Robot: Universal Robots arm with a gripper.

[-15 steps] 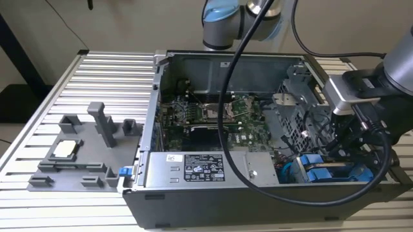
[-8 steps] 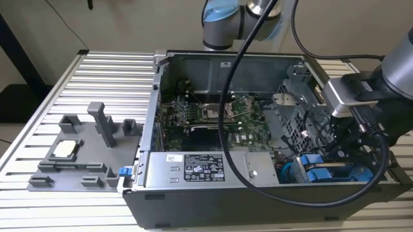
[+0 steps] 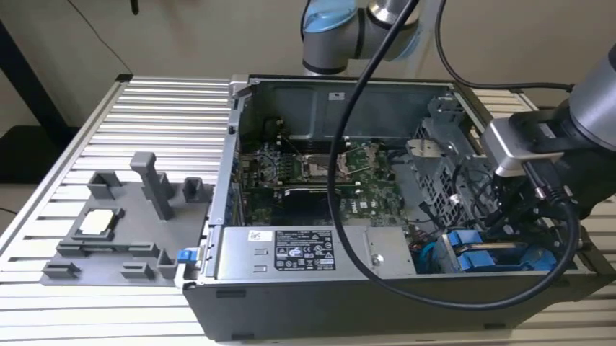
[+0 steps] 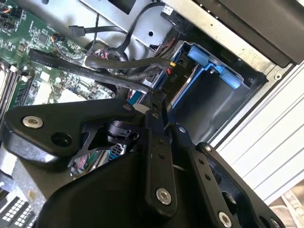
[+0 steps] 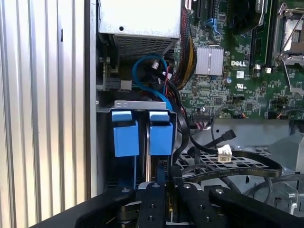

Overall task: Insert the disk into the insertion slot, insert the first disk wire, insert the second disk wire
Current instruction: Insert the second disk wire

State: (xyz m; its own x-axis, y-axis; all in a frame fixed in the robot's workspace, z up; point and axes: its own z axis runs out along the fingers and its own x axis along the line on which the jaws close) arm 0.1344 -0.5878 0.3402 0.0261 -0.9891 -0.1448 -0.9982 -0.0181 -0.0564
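Note:
The insertion slot [image 3: 486, 258] is the grey drive bay in the case's corner at the exterior view's right. Two bright blue carrier ends [image 5: 126, 137] sit side by side in the insertion slot [image 5: 142, 104]; the disk's silver edge shows between them. My gripper [image 5: 161, 183] hangs just in front of these blue ends, its black fingers [image 4: 156, 142] pressed together. At the gripper's tips [image 4: 154, 100] sits a black disk wire [image 4: 118, 78] with its connector, close to the blue carrier [image 4: 209, 66]. My arm [image 3: 539, 144] reaches down into the case over the bay.
The grey power-supply box [image 3: 288, 252] lies beside the bay. The green motherboard [image 3: 318, 173] fills the case floor. Loose black cables [image 5: 228, 159] with a white plug [image 5: 224, 153] lie near the fingers. A grey fixture block [image 3: 115, 223] stands on the slatted table [image 3: 154, 115].

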